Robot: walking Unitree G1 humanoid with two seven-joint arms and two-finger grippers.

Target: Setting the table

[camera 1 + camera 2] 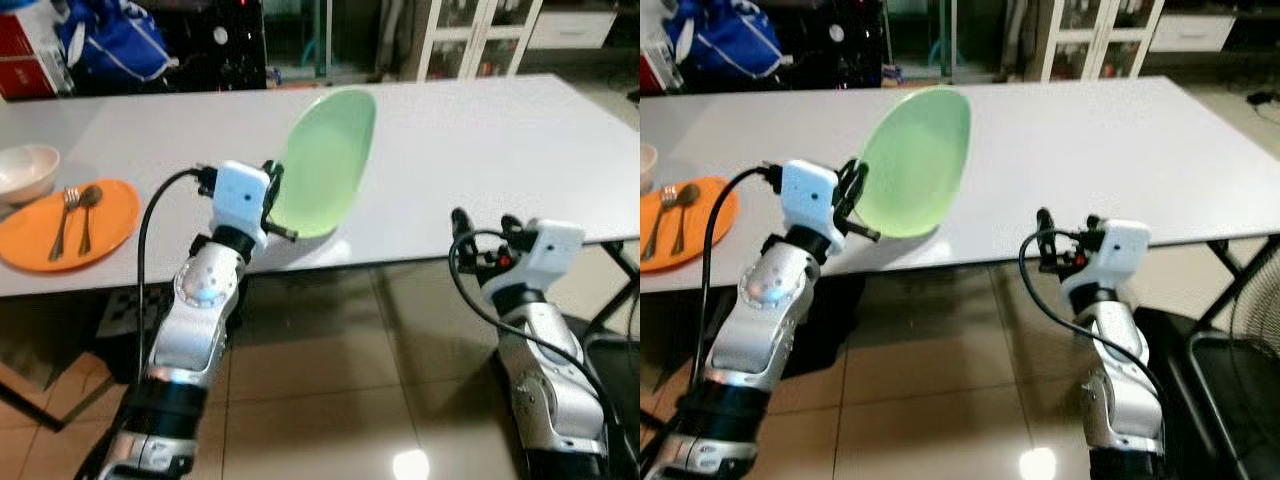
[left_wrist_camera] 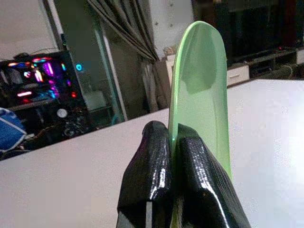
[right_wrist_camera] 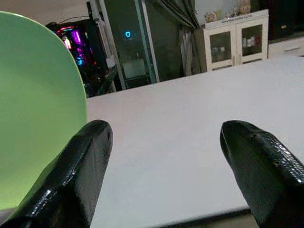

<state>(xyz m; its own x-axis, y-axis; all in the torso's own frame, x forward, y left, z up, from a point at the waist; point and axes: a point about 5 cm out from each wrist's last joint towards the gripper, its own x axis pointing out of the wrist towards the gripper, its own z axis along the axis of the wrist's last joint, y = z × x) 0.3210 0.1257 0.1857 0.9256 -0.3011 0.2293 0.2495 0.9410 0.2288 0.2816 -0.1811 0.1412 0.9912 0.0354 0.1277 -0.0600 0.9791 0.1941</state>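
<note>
Plate (image 1: 325, 160) pale green, glossy, tilted on edge, pinched by left end effector (image 2: 173, 142).

Both head eyes look forward and down from above the near edge of the long white table (image 1: 480, 150), taking in most of its top and the brown tiled floor (image 1: 350, 400) below. The right eye sits a touch further right. The left wrist camera peers close along its two glossy black fingers (image 2: 190, 180), across the table toward a dark room. The right wrist camera sits low by the table edge, facing across it. All four views share the pale green round plate (image 1: 915, 160).
</note>
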